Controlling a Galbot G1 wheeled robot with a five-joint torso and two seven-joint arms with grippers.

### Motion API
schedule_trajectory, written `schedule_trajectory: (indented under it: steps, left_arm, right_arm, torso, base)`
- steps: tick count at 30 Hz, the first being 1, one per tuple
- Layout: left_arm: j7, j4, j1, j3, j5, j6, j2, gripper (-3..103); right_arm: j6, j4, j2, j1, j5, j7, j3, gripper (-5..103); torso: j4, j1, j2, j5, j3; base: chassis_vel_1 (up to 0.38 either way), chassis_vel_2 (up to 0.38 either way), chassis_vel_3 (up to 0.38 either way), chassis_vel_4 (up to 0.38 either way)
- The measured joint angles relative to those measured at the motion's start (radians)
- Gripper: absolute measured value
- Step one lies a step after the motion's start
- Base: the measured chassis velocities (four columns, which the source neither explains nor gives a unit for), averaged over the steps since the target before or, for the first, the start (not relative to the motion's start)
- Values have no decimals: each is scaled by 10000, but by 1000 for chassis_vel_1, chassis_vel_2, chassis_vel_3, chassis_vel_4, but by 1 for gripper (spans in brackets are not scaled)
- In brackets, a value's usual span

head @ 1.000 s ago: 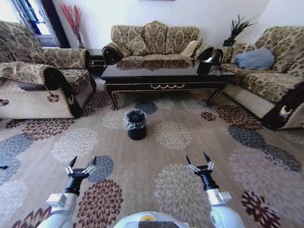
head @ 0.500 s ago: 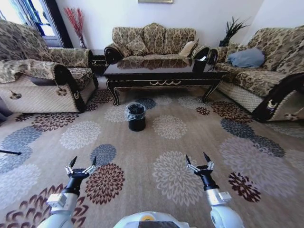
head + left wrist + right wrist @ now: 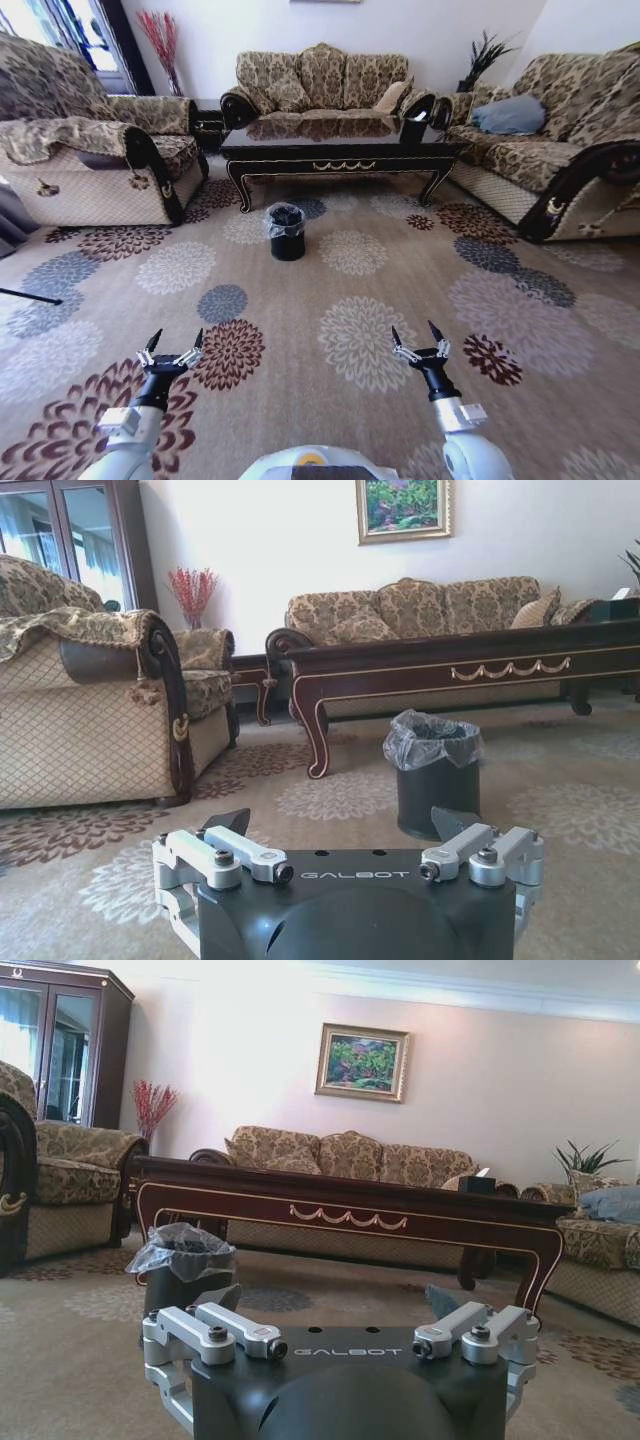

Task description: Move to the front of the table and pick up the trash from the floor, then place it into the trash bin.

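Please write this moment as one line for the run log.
left gripper: open, empty | right gripper: open, empty | trash bin: before table

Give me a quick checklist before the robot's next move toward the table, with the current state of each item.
1. Left gripper empty, fingers open: ok.
2. Right gripper empty, fingers open: ok.
3. Trash bin upright on the carpet in front of the table, bag lining its rim: ok.
4. Carpet between robot and bin free of obstacles: ok.
5. Robot at the front of the table: not ok, it stands well back.
6. Trash located on the floor: cannot tell, nothing stands out against the flower pattern.
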Motion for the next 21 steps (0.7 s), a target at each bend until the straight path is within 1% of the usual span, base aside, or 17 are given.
schedule_trajectory:
  steps: [19,21]
  left_arm:
    - [0,0,0,0,-1,0,0,100]
    - [0,0,0,0,-1,0,0,100]
  right_arm:
    - [0,0,0,0,0,0,0,100]
    - [0,0,0,-2,0,0,1,100]
  torso:
    - [-2,0,-1,-1,1]
    - [2,-5,0,2,-2]
  base:
    - [208,-220,-208,210]
    - [219,-219,-202,218]
